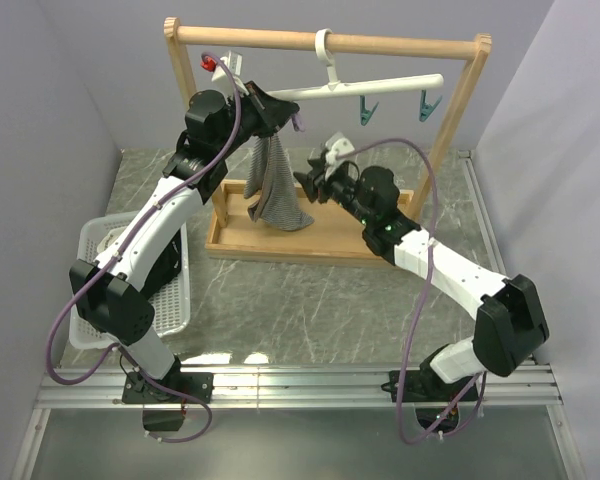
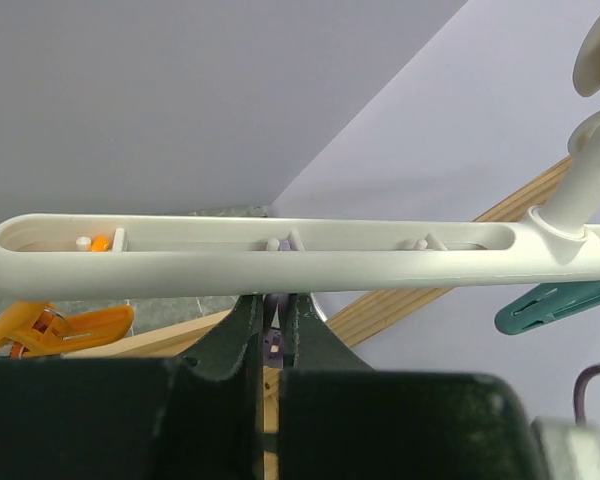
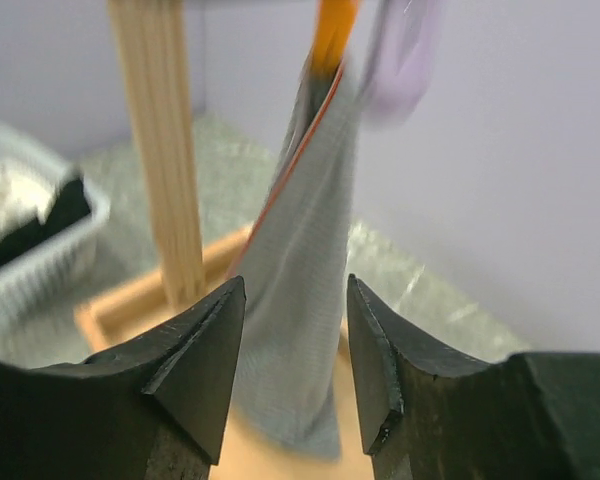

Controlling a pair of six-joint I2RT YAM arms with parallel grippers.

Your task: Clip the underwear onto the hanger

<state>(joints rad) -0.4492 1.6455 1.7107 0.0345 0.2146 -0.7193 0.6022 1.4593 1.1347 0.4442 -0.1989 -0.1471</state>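
Where the underwear (image 1: 276, 190) meets the left end of the hanger (image 1: 370, 88) is hidden behind the left arm (image 1: 170, 215), and blurred up close. The left fingers (image 2: 242, 340) are pinched nearly together on a purple clip (image 2: 272, 347) under the bar. The right fingers (image 3: 205, 350) gape apart, empty, near the hanging cloth.

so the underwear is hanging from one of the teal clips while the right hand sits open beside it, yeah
Not quite: the underwear hangs from an orange clip, as the right wrist view shows; the teal clips dangle empty in the top view. The right hand is open beside it.
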